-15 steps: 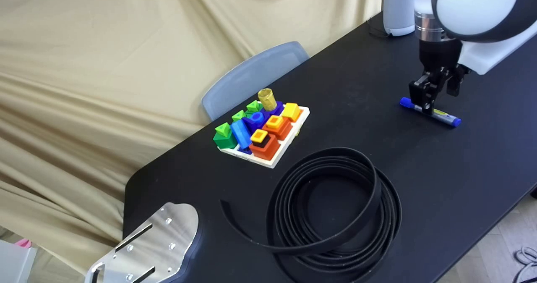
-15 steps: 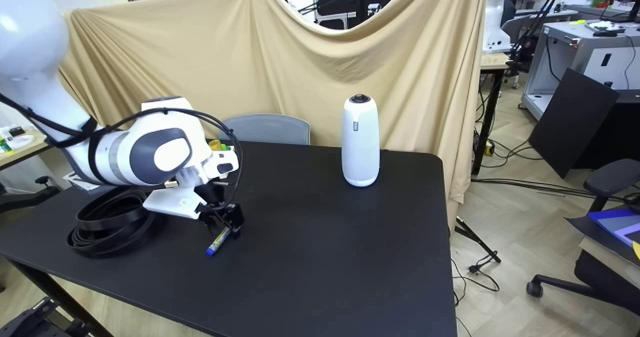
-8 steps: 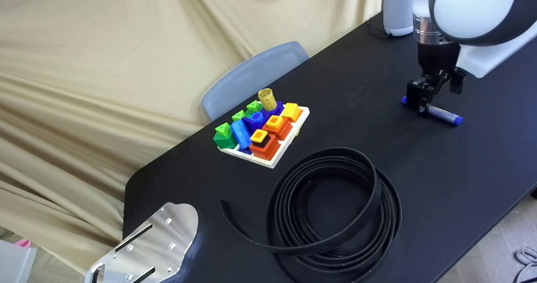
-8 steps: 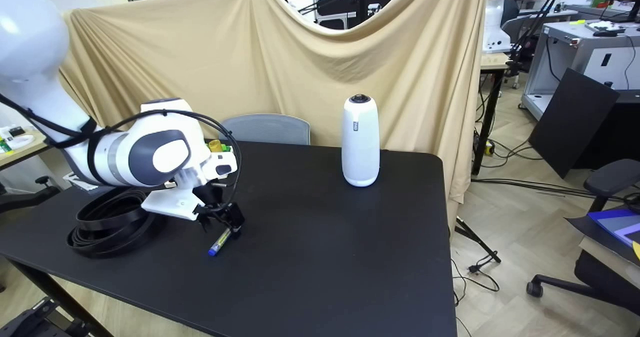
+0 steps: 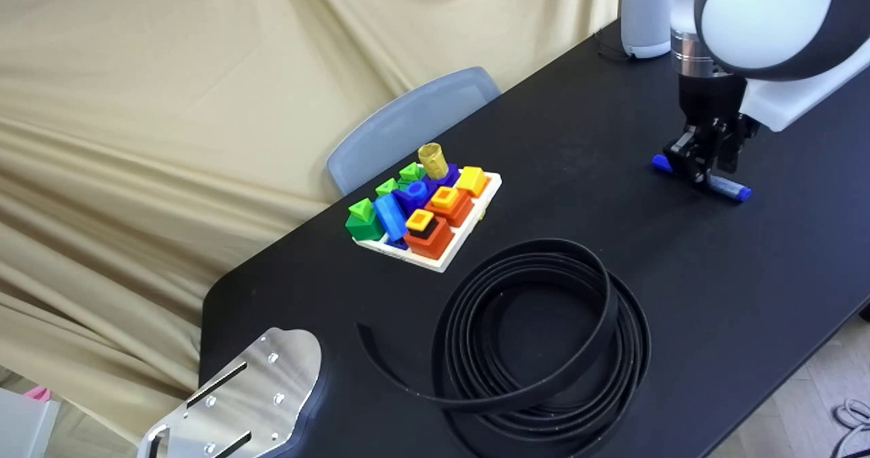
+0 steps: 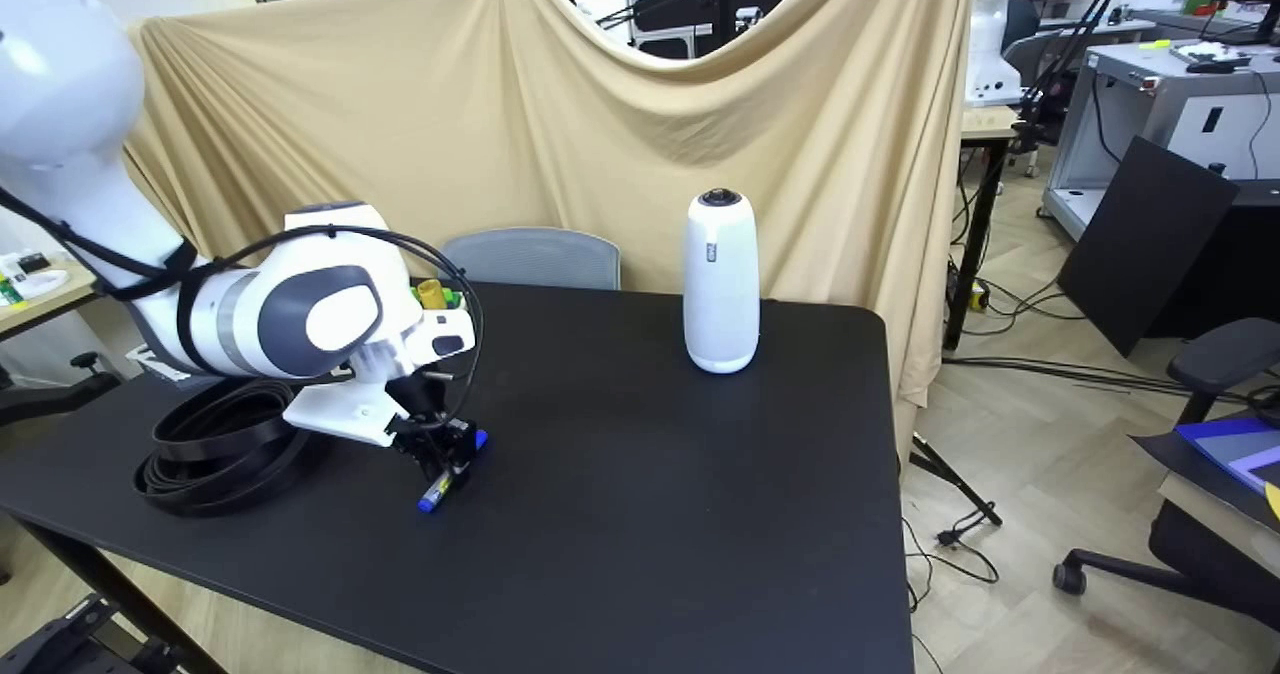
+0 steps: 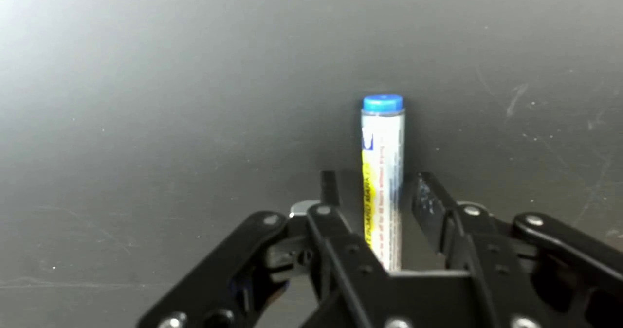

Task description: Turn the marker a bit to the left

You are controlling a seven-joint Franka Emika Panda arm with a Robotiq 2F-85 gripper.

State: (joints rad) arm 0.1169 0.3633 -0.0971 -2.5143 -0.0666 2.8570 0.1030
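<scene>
The marker, a slim pen with a white-and-yellow label and blue ends, lies flat on the black table in both exterior views [image 5: 731, 187] [image 6: 435, 495]. In the wrist view the marker [image 7: 383, 148] points straight up the picture, blue end at the top. My gripper [image 7: 377, 187] has its two fingers on either side of the marker's middle, with a visible gap on each side. The fingers are partly closed and not touching the marker there. In both exterior views the gripper [image 5: 711, 172] [image 6: 452, 466] is low over the table and hides the marker's middle.
A black cable coil [image 5: 635, 349] and a white tray of coloured toy blocks [image 5: 469, 225] lie on the table. A white cylindrical device [image 6: 721, 284] stands at the back. A metal plate [image 5: 272, 376] is at a table end. A grey chair [image 6: 535, 259] stands behind.
My gripper has lowered slightly and its fingers have drawn closer together around the marker. The marker has shifted very slightly, and its yellow label no longer shows in an exterior view.
</scene>
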